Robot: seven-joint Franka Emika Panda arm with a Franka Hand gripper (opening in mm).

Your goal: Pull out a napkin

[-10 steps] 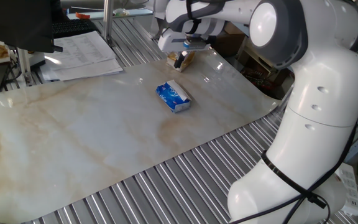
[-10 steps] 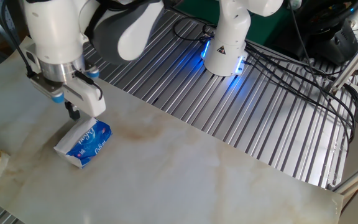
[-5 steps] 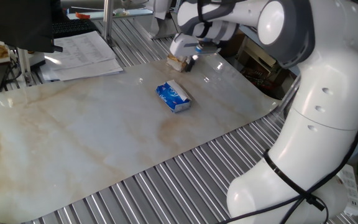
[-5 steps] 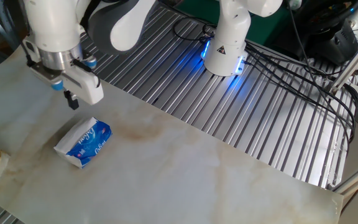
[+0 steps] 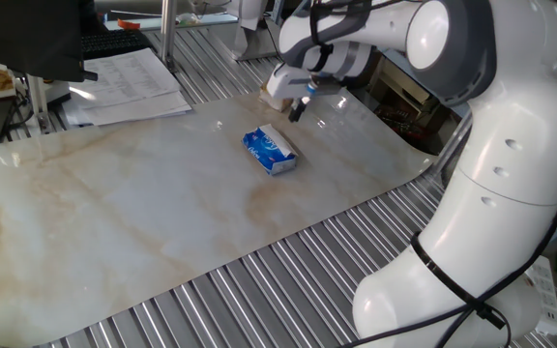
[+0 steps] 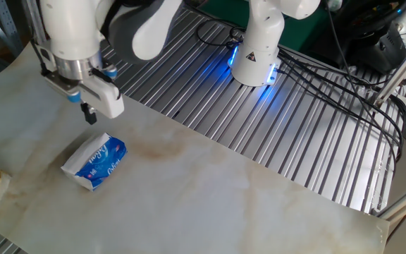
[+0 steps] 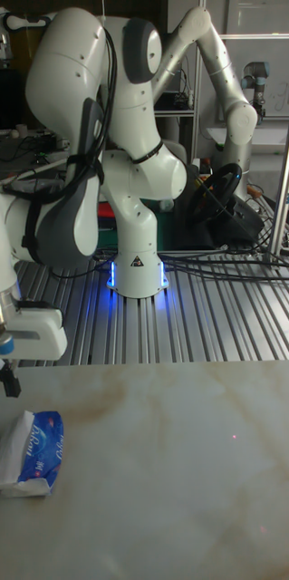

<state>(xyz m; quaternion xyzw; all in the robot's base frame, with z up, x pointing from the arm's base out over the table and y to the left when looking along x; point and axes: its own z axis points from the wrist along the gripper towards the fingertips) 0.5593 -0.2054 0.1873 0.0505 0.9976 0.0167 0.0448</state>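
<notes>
White napkin cannot be made out; none protrudes from the blue-and-white rectangular tissue pack (image 6: 95, 164) on the marble-patterned table (image 6: 210, 204). Two-finger gripper (image 6: 88, 113) hovers above, seemingly clenched, empty. Pulling remains.

Thin white tissue napkin (image 7: 19, 488): only a white strip showing at one end of the small blue-and-white tissue pack (image 6: 99, 161). Pack lies flat on the tabletop (image 6: 210, 197). Can't tell sheet from wrapper.

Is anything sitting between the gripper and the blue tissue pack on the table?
Nothing visible. The gripper hangs above and beside the blue-and-white rectangular tissue pack, with only bare marbled tabletop between them.
</notes>
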